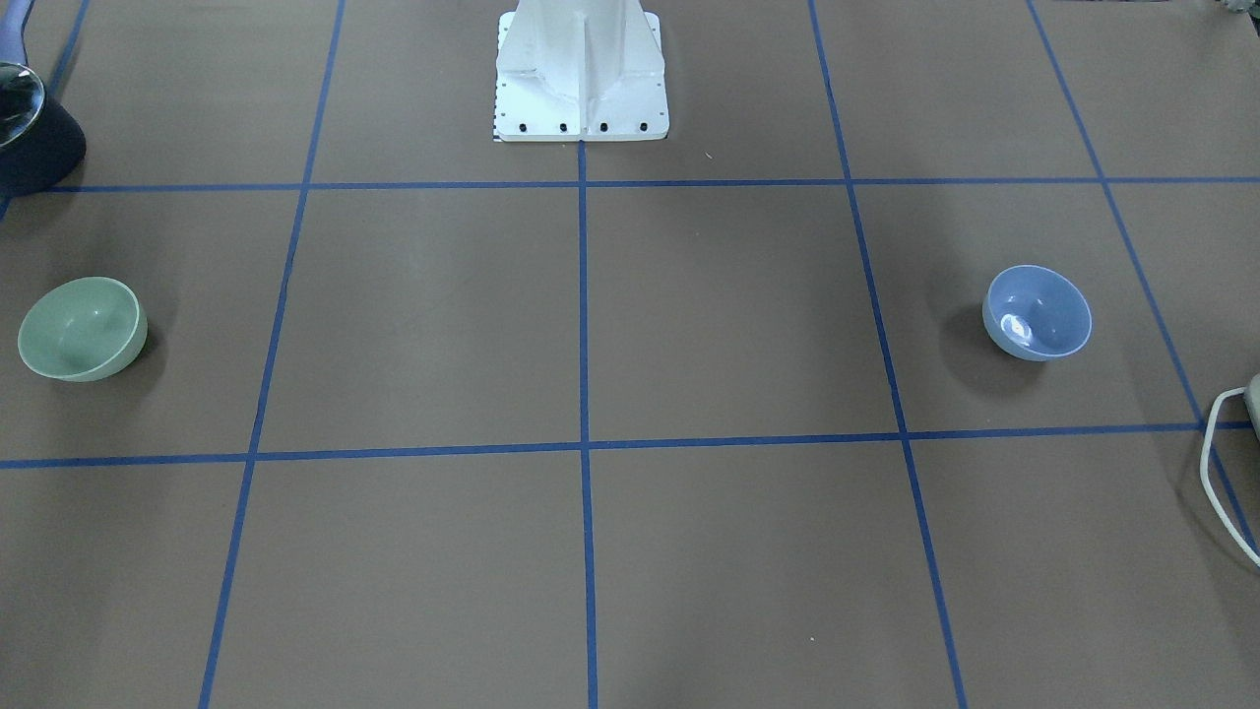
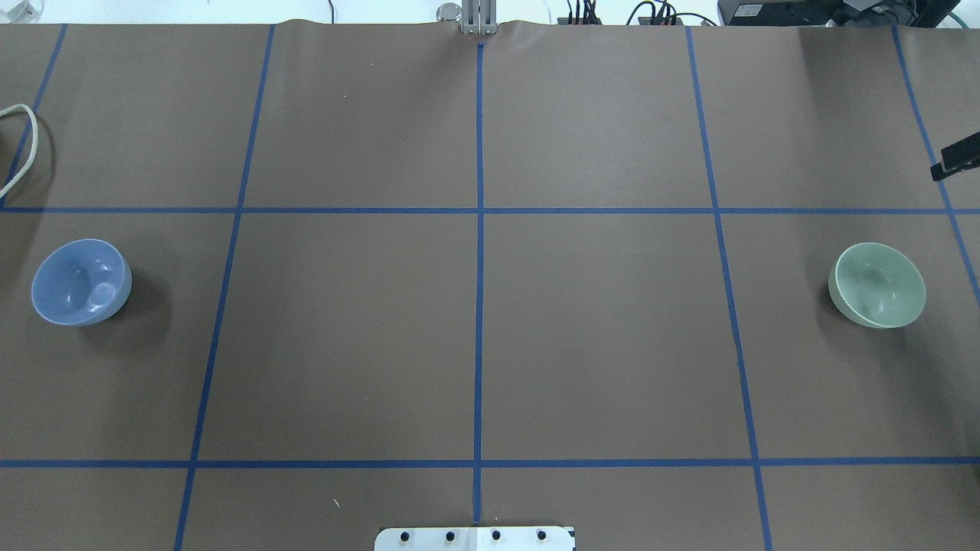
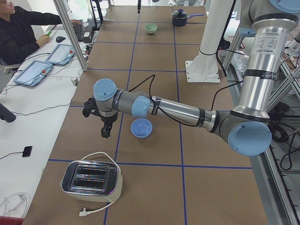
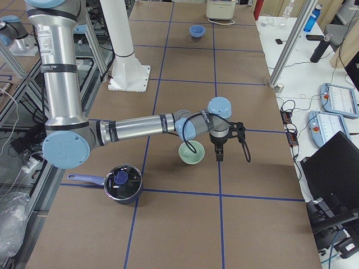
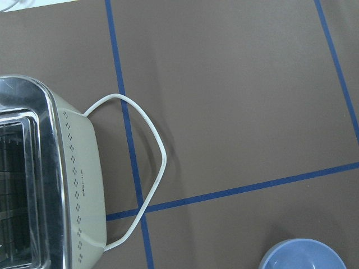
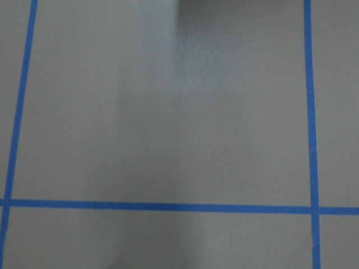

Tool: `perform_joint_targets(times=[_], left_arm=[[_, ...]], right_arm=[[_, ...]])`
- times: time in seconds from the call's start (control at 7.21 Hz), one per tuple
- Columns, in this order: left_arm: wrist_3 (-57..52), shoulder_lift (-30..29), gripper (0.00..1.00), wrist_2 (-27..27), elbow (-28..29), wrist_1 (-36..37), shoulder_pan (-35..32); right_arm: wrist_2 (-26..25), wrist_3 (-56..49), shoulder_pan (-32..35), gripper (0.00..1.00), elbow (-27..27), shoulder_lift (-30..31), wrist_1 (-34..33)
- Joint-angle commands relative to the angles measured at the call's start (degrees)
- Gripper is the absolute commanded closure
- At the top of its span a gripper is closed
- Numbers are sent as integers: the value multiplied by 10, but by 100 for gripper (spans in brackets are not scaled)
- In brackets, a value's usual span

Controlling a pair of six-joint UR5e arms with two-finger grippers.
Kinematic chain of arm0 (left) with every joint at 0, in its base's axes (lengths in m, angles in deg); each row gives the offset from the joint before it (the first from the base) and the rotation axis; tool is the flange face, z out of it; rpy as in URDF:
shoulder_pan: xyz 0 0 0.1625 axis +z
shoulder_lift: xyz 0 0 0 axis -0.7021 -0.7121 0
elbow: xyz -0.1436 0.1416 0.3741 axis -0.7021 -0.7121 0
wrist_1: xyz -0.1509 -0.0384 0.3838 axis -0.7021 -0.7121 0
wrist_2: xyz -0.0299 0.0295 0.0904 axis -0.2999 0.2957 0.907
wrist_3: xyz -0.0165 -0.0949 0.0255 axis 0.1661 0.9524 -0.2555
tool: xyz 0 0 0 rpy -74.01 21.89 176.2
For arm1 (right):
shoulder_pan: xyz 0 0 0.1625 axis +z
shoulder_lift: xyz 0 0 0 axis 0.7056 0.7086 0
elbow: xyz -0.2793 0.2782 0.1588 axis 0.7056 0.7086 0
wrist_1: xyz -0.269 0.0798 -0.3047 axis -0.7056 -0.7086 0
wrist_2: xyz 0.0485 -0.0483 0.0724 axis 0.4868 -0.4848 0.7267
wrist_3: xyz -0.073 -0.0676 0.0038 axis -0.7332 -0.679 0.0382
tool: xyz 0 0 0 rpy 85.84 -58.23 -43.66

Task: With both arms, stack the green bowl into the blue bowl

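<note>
The green bowl [image 1: 82, 328] sits upright on the brown table at the robot's right end; it also shows in the overhead view [image 2: 878, 285] and the right side view [image 4: 191, 152]. The blue bowl [image 1: 1039, 312] sits upright at the left end, also seen from overhead [image 2: 80, 282] and in the left side view [image 3: 141, 127]; its rim [image 5: 303, 256] shows in the left wrist view. My left gripper [image 3: 106, 131] hangs beside the blue bowl on the operators' side. My right gripper [image 4: 219, 152] hangs beside the green bowl on the operators' side. I cannot tell whether either is open or shut.
A cream toaster [image 3: 91, 183] with a white cord [image 2: 23, 145] stands near the blue bowl. A dark lidded pot [image 4: 122, 182] sits near the green bowl. The white pedestal [image 1: 581, 69] stands at the robot side. A black tip [image 2: 957, 157] shows at the overhead's right edge.
</note>
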Motion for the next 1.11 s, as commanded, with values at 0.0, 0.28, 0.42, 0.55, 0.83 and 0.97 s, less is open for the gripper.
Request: perform_joint_targets(times=[0.0,0.28,0.42,0.55,0.83,0.97], left_arm=[[18,7,2,1,-3,-15,37],[32,35,2,0,-3,-51,49],[91,56,3,1,-3,-112,72],[132,77,3,2,3,-175,87],[135,87,3,5,10,-184,91],[141,87,3,22,12,-186,118]], right_arm=[[1,-2,-23,0,2,44,32],[4,-4,-34,0,2,62,37],[5,-4,-35,0,2,69,37],[5,-6,-36,0,0,77,38],[6,-6,-38,0,-1,83,39],[5,-6,-44,0,0,90,39]])
